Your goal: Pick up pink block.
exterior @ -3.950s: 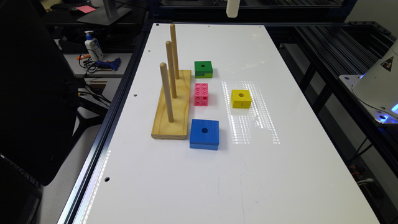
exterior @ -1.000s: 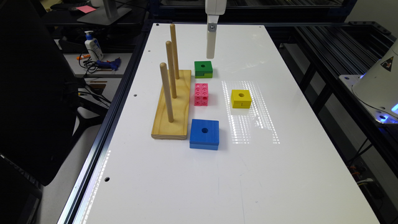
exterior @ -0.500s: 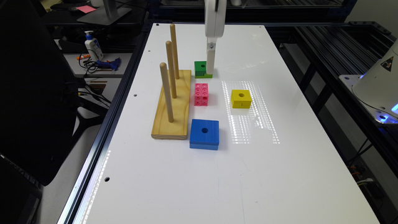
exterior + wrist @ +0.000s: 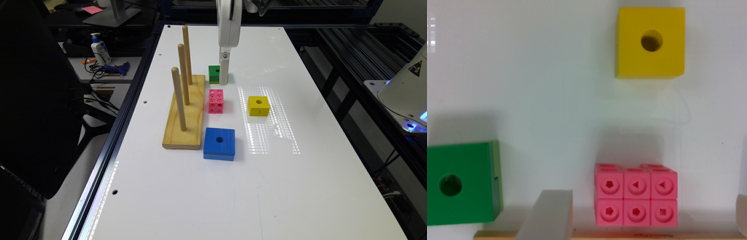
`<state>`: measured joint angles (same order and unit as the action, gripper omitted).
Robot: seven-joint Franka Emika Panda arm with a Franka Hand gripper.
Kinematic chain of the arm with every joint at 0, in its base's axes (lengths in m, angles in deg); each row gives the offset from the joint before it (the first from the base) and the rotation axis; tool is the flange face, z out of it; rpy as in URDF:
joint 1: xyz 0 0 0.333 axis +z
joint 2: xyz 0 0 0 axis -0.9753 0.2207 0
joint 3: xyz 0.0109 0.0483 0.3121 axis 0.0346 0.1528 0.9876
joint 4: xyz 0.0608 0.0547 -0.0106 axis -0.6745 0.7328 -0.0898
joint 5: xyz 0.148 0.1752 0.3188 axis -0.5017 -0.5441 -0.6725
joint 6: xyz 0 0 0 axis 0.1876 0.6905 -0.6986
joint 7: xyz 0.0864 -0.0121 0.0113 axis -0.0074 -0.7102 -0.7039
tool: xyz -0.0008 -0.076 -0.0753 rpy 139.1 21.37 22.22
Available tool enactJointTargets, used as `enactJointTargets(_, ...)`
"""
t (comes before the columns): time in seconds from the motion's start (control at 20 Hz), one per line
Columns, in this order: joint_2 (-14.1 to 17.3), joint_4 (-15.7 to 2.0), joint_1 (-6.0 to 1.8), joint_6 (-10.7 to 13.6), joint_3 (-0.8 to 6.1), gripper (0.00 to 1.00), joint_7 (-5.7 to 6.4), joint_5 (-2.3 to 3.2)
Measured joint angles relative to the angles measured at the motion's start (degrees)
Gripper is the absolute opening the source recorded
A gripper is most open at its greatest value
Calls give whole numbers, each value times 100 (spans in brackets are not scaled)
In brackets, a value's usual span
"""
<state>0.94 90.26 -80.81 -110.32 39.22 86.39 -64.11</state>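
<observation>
My end effector [image 4: 224,78] hangs low over the white counter [image 4: 206,186], its tip above the pink block. In the wrist view I see 1 grey finger [image 4: 547,216] between the green block [image 4: 461,183] and the pink block [image 4: 635,194], and a sliver of the other finger [image 4: 741,214] at the frame edge past the pink block, so the jaws stand wide w/ the pink block below them, touching neither.

The pink block [image 4: 216,101] lies flat on the counter, 2 rows of 3 cubes on the face the wrist view shows, just beside the long edge of the wooden peg base [image 4: 185,113], approx. parallel to it. It sits between the green block and the blue block [image 4: 219,143], apart from both. The yellow block [image 4: 258,105] is off toward the exterior view's right, apart from the pink one; in the wrist view the yellow block [image 4: 650,42] shows its centre hole.

The base carries 3 upright pegs [image 4: 178,99]. Off the counter at the exterior view's left, a pump bottle [image 4: 99,49] stands on a side desk.
</observation>
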Motion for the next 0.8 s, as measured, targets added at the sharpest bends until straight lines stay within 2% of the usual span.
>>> enactJointTargets(0.15, 102, 23, 0, -89, 2, 100, 0, 0)
enactJointTargets(0.4, 496, 28, 0, -515, 2, 100, -2, 0)
enactJointTargets(0.6, 538, 12, 0, -563, 5, 100, -2, 0)
enactJointTargets(0.8, 539, -45, 1, -563, 41, 100, 3, 0)
